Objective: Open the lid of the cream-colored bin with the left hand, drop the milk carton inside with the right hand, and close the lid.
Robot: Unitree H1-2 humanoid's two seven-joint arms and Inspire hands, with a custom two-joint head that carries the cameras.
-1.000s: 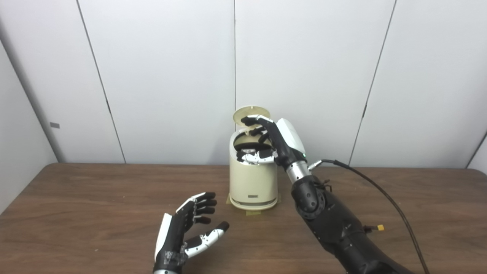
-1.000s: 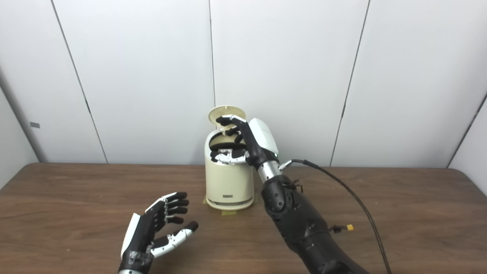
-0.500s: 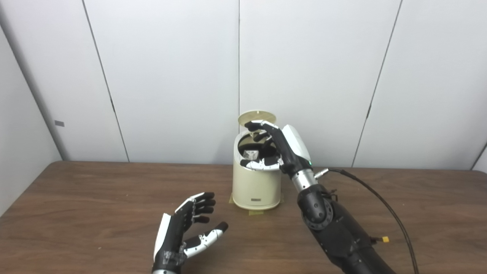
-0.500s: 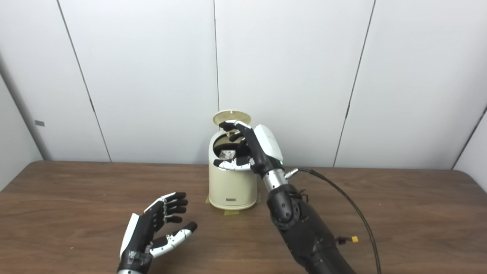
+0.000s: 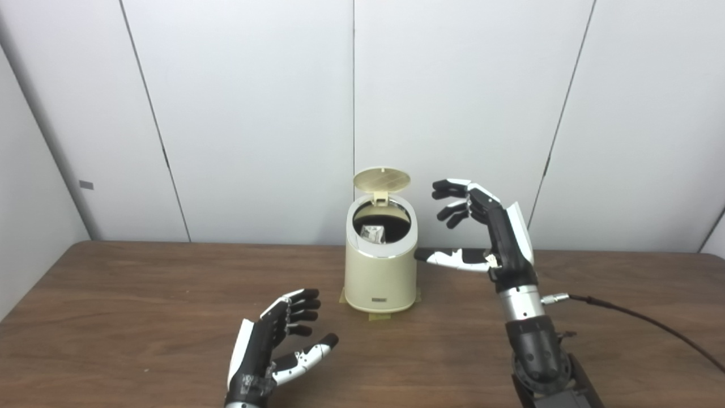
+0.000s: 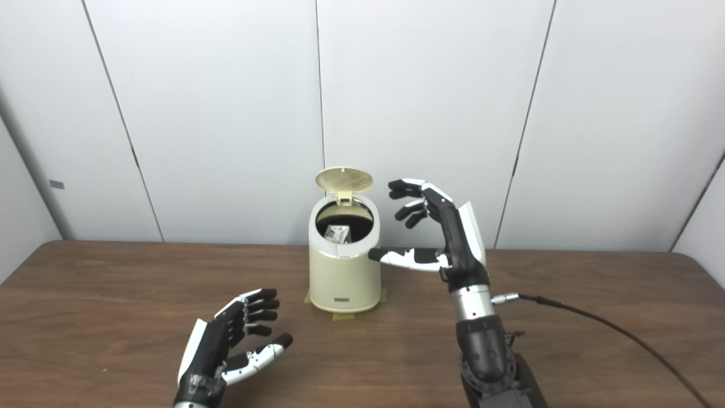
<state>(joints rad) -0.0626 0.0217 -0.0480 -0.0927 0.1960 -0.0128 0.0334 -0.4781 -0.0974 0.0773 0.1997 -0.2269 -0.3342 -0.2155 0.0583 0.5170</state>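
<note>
The cream-colored bin (image 5: 380, 277) stands at the back middle of the table with its round lid (image 5: 382, 178) tipped up on the rear hinge. Inside the dark opening lies the milk carton (image 5: 372, 233), its pale top showing. My right hand (image 5: 481, 232) hovers just right of the bin's rim, open, fingers spread and thumb pointing toward the bin, holding nothing. Near the front edge, left of the bin, my left hand (image 5: 277, 345) is held just above the table, open with curled fingers and nothing in it.
The brown wooden table (image 5: 113, 317) runs wall to wall, backed by white panels. A black cable (image 5: 640, 320) trails across the table from my right wrist to the right edge. Yellow tape (image 5: 378, 316) marks the bin's foot.
My right hand has drawn back out of the bin's mouth to the right, leaving the carton inside. The lid stays up. The left hand has barely moved. The camera shifted slightly.
</note>
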